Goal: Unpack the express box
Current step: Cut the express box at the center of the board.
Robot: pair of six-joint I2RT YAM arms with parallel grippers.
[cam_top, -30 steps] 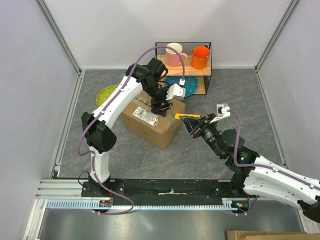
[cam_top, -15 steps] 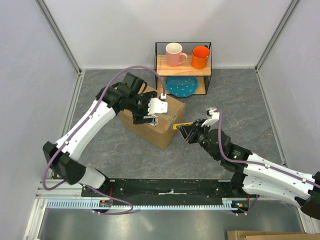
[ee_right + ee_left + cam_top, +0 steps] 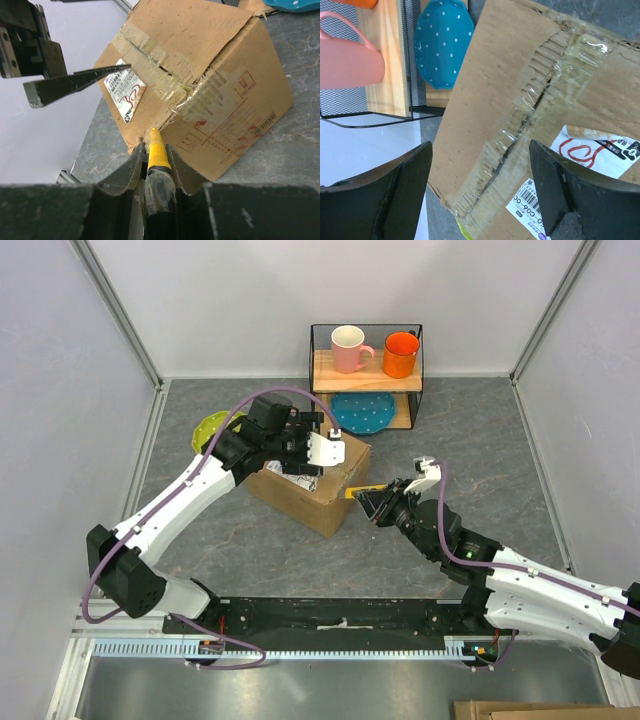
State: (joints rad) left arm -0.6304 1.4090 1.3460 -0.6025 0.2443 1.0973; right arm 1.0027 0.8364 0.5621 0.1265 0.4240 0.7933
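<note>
The express box [image 3: 318,492], brown cardboard with a white red-printed label [image 3: 600,150] and a torn taped seam [image 3: 540,95], stands mid-table. My left gripper [image 3: 303,454] hovers over its top; in the left wrist view it [image 3: 480,150] is open, both fingers straddling the seam and nothing between them. My right gripper [image 3: 378,503] is to the right of the box, shut on a yellow utility knife [image 3: 360,491]. In the right wrist view the knife's tip [image 3: 155,136] touches the box's near corner [image 3: 150,131], held between the fingers of that gripper [image 3: 154,149].
A black wire shelf [image 3: 420,370] at the back holds a pink mug [image 3: 348,348] and an orange mug [image 3: 400,354], with a teal dotted plate [image 3: 362,412] beneath. A yellow-green plate [image 3: 212,428] lies behind the box's left end. Grey walls close in both sides.
My left arm has swung left, its gripper staying over the box top and opening wider. My right gripper has lowered the knife at the box's corner.
</note>
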